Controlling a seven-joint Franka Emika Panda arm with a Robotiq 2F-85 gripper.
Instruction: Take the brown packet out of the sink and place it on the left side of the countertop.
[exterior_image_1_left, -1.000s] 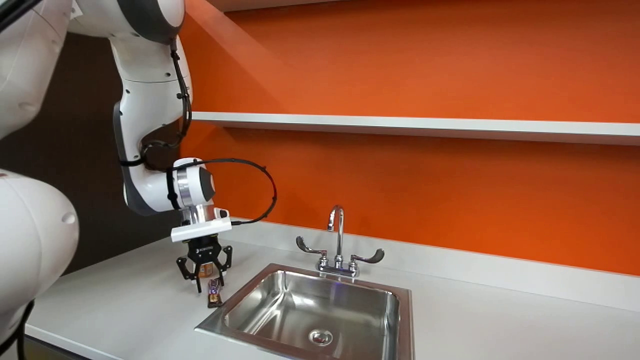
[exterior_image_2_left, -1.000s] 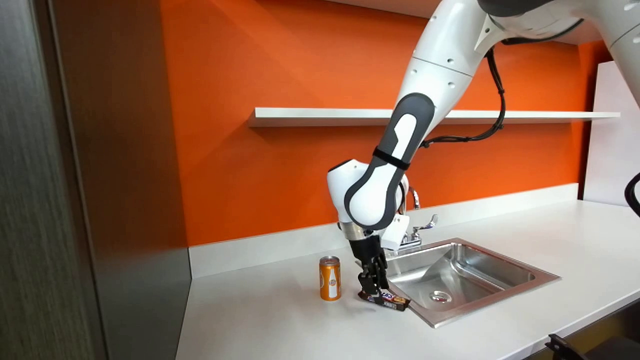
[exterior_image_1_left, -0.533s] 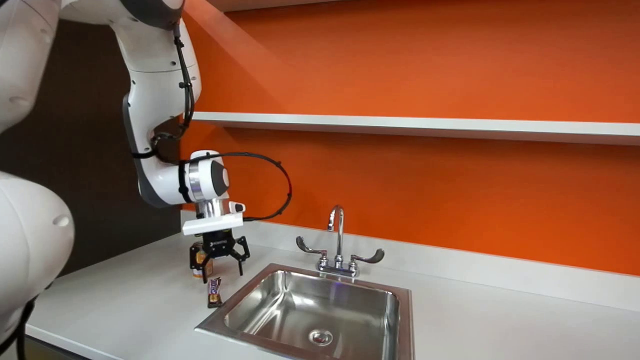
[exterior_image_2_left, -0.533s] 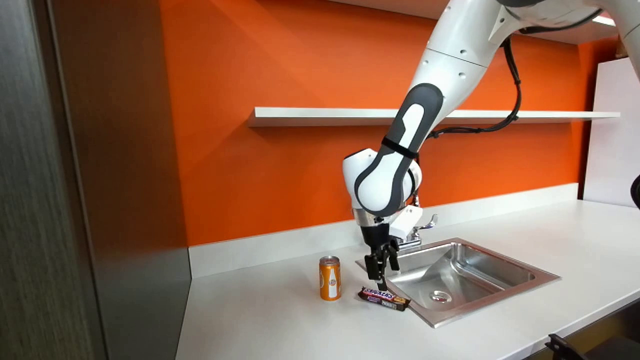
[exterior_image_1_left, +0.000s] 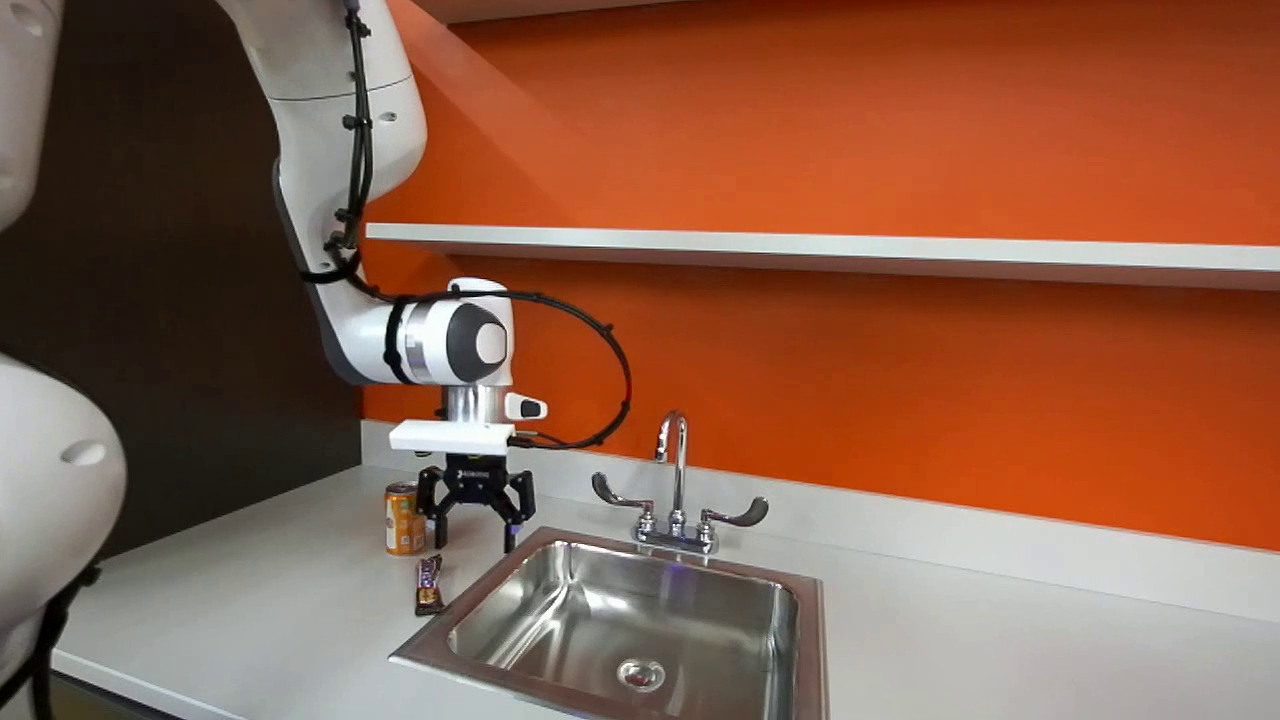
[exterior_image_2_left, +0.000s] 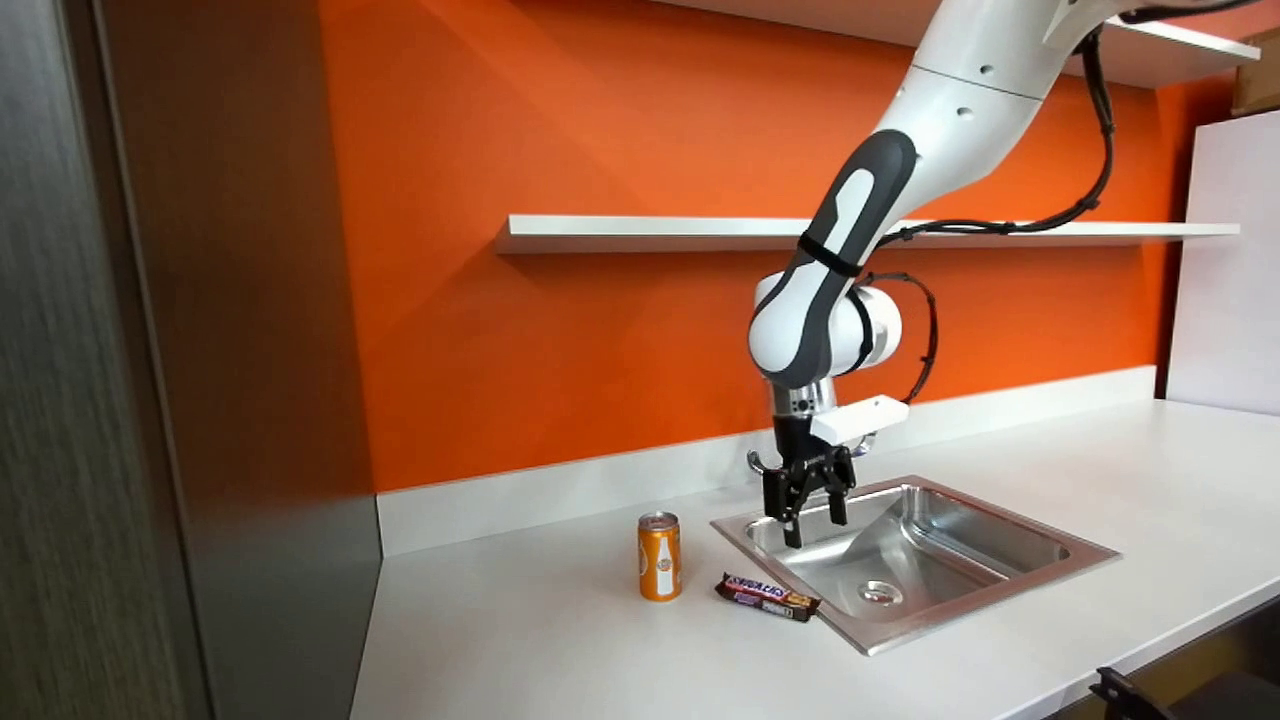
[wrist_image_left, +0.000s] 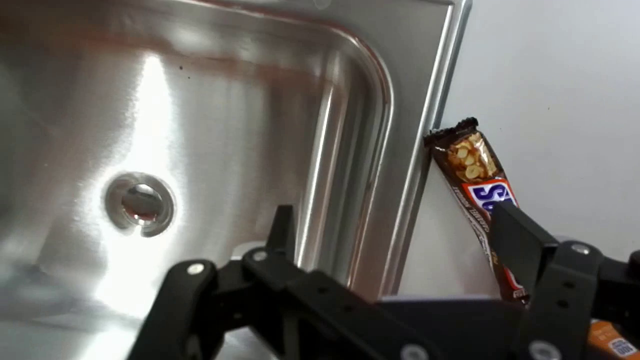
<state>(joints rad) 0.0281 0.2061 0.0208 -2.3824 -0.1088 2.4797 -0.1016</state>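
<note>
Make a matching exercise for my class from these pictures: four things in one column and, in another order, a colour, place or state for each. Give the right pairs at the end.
Things
1. chocolate bar
2. can
3. gripper
4. faucet

Descriptions
A. open, holding nothing
B. chrome, behind the sink
C. brown, lying on the counter
D. orange, standing upright

Right pairs
1-C, 2-D, 3-A, 4-B
</note>
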